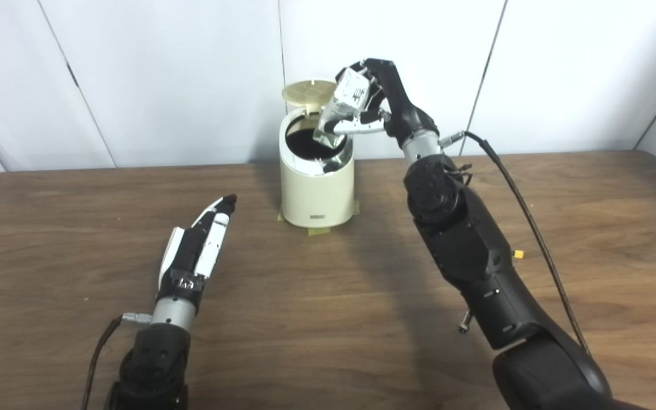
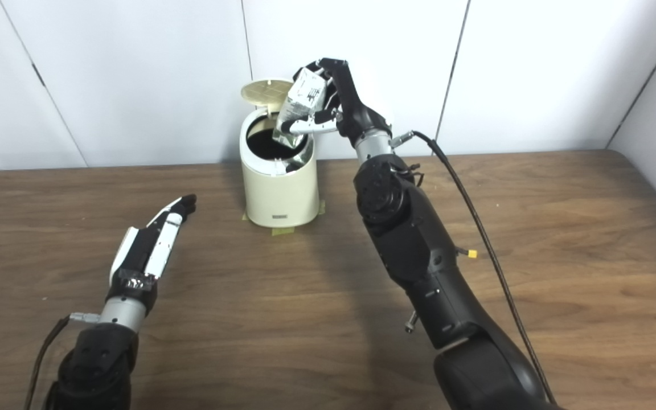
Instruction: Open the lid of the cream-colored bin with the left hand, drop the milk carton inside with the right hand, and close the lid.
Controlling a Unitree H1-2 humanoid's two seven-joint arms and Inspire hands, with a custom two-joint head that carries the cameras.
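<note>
Spanning the whole lower scene, a dark brown wood-grain table [image 1: 328, 319] is seen before plain white wall panels [image 1: 163, 74]. A cream-coloured cylindrical plastic bin [image 1: 316, 188] is stood near the table's far edge, on patches of yellowish tape [image 1: 319, 230]; its round ribbed lid [image 1: 309, 91] is tipped up at the back, and the dark opening is exposed. The black right hand [image 1: 373, 99] is raised above the bin's right rim, and a silver-and-white milk carton [image 1: 344, 105] is clasped between its fingers and thumb, tilted with its lower end just over the opening. The black-and-white left hand [image 1: 200, 247] is held low over the table, well apart from the bin, with fingers stretched out straight, close together, and nothing held.
</note>
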